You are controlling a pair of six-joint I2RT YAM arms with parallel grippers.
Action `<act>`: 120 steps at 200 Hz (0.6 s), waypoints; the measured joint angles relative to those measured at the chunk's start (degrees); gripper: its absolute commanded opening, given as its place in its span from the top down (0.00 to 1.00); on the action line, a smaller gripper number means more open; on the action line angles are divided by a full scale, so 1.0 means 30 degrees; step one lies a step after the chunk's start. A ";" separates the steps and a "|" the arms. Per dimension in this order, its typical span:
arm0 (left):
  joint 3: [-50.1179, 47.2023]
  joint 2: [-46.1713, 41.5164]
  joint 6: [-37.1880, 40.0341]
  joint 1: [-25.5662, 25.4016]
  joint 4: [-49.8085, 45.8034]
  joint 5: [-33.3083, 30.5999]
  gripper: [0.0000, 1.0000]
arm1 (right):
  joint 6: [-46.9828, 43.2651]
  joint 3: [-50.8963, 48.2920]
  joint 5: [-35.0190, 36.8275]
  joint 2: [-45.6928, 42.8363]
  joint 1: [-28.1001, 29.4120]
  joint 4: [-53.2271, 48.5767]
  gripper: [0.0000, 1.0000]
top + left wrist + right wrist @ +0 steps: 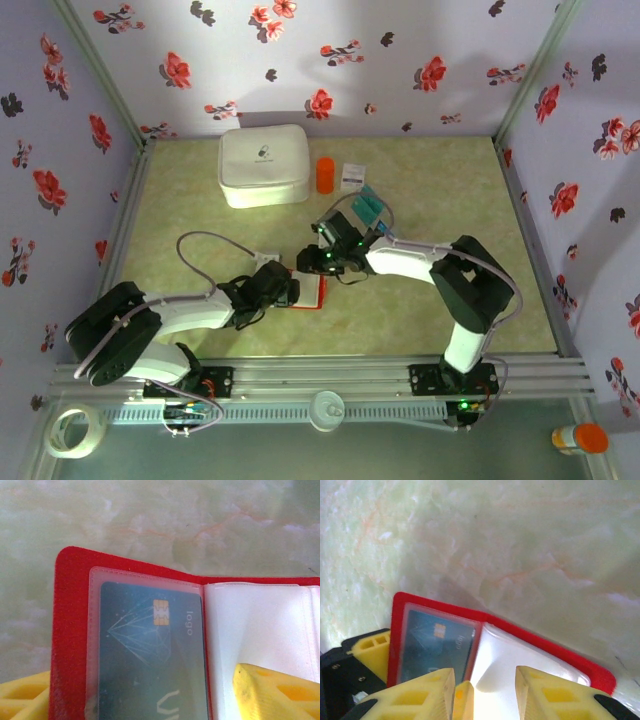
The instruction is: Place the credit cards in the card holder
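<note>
The card holder point(312, 291) lies open on the table, a red wallet point(70, 630) with pale plastic pages. A dark blue credit card point(145, 660) sits inside the clear pocket of its left page. My left gripper point(150, 707) is open and straddles that left half: one yellow finger is beside the red outer edge and the other finger point(270, 690) rests on the white page by the fold. My right gripper point(485, 695) is open just above the white pages point(520, 655), holding nothing. More teal credit cards point(370, 207) lie on the table behind the right arm.
A large white rounded case point(264, 166) stands at the back, with an orange cylinder point(326, 175) and a small white printed box point(351, 176) to its right. Both arms meet over the wallet at the table's middle.
</note>
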 measured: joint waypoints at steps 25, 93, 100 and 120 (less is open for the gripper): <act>-0.0022 0.0000 -0.0007 0.0000 0.0102 0.0022 0.20 | 0.0117 -0.0729 0.0168 -0.0044 0.0000 -0.0036 0.71; -0.0015 -0.0219 0.0058 -0.0087 0.0364 0.0583 0.02 | -0.0007 -0.0852 0.0321 0.0423 0.0000 -0.0095 0.86; -0.0015 -0.0226 0.0058 -0.0087 0.0364 0.0605 0.01 | -0.0058 -0.0852 0.0313 0.0525 0.0007 -0.0124 0.86; 0.0022 -0.0240 0.0066 -0.0087 0.0364 0.0670 0.00 | -0.0168 -0.0663 0.0313 0.0867 0.0007 -0.0393 0.87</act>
